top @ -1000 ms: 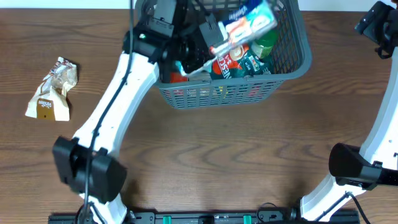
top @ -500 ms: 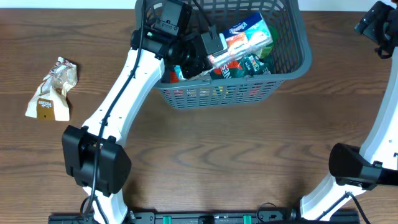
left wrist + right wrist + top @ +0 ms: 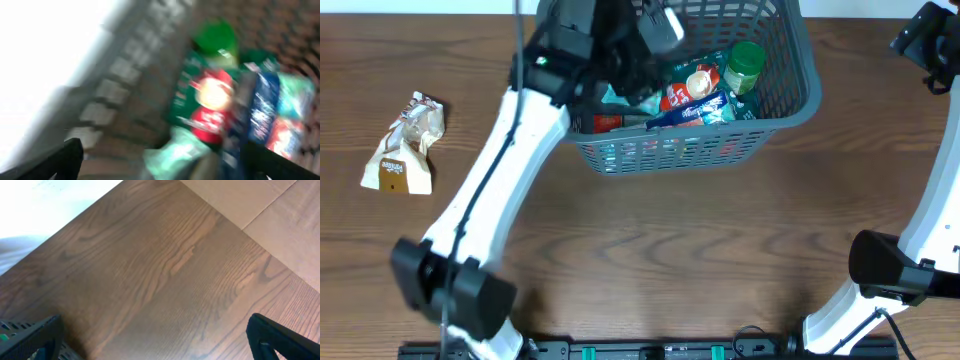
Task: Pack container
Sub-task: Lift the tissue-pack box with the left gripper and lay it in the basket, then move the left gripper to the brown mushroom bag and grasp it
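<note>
The container, a dark grey lattice basket, stands at the table's far middle and holds several packets. A blue packet lies across a red one, next to a green-lidded jar. My left gripper hangs open over the basket's left half and holds nothing. The blurred left wrist view looks down between its wide-spread fingers at the green lid, red packet and blue packet. My right gripper is open at the far right, over bare wood.
A crumpled tan snack bag lies on the table at the far left, well apart from the basket. Both arm bases stand at the near edge. A corner of the basket shows at the lower left of the right wrist view.
My left gripper opened and let go of the blue and white packet, which dropped into the basket onto the other packets. The gripper lifted up and back. The right arm stayed still.
</note>
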Robot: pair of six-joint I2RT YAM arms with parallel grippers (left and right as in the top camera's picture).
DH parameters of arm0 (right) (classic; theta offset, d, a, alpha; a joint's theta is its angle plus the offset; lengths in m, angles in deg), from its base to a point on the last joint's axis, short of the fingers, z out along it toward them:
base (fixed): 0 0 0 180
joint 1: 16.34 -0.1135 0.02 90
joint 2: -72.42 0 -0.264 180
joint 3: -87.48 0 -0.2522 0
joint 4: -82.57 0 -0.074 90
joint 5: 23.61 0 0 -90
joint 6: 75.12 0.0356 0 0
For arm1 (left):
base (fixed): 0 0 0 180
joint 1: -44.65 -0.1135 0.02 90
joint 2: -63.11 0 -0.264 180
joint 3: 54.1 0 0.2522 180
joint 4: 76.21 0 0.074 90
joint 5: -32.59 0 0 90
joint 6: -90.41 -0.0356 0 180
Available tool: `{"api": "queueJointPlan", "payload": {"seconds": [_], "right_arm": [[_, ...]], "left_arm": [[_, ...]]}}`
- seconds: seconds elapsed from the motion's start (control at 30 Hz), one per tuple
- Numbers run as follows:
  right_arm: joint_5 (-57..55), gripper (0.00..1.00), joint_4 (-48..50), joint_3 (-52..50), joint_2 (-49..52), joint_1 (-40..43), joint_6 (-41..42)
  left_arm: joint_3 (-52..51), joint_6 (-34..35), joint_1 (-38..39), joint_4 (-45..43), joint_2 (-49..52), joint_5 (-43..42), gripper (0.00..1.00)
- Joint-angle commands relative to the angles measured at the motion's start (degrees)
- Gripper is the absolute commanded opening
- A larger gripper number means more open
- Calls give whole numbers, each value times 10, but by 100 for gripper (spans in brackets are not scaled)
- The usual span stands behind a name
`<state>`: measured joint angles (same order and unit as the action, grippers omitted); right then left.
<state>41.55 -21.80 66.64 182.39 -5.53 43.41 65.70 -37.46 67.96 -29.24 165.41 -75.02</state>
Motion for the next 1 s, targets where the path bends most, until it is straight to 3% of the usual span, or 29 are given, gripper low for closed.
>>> {"api": "queueJointPlan", "payload": {"seconds": [0.0,0.2,0.33,0.63,0.83,0.97], "right_arm": [[-4,99,-1,2,-5,3,10],[-4,99,-1,2,-5,3,10],[-4,99,-1,2,-5,3,10],[-4,99,-1,2,-5,3,10],[-4,99,-1,2,-5,3,10],[-4,99,-1,2,-5,3,10]], "left_arm": [[8,96,-5,-23,-67,135,99],[8,181,-39,-6,-139,362,98],[8,227,-86,64,-166,443,99],[4,257,-246,249,-151,451,99],[-7,255,-345,255,-125,450,99],[-8,238,-399,256,-97,398,99]]}}
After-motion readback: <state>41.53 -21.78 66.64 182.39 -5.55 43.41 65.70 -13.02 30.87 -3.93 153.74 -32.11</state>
